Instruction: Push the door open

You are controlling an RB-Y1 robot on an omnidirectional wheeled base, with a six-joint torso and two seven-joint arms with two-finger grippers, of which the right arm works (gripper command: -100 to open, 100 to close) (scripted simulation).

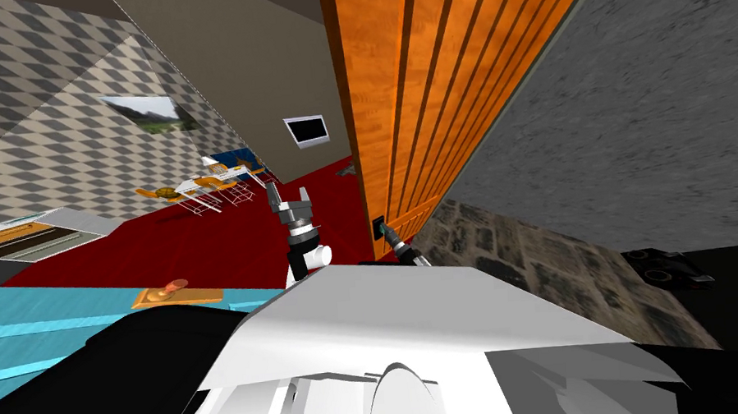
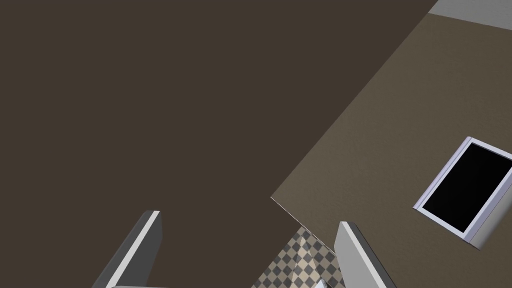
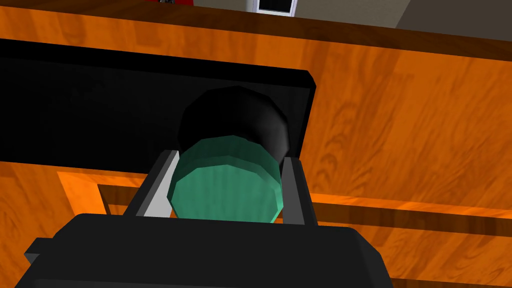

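Note:
An orange wooden door [image 1: 424,89] with vertical grooves stands ajar ahead of me, its edge toward the red-floored room. Its green knob [image 3: 226,185] juts from a black plate [image 3: 100,110] on the orange panel [image 3: 400,125]. My right gripper [image 3: 225,192] is shut on that knob, fingers pressing both sides; in the head view it sits at the door's lower edge [image 1: 388,233]. My left gripper [image 1: 290,198] is raised left of the door, open, holding nothing, its fingers [image 2: 145,245] standing wide apart.
A grey rough wall [image 1: 640,113] flanks the door on the right. Beyond the opening lies a red floor [image 1: 222,245] with a table and wire chairs [image 1: 209,184]. A blue counter [image 1: 55,324] with a small board is at my left.

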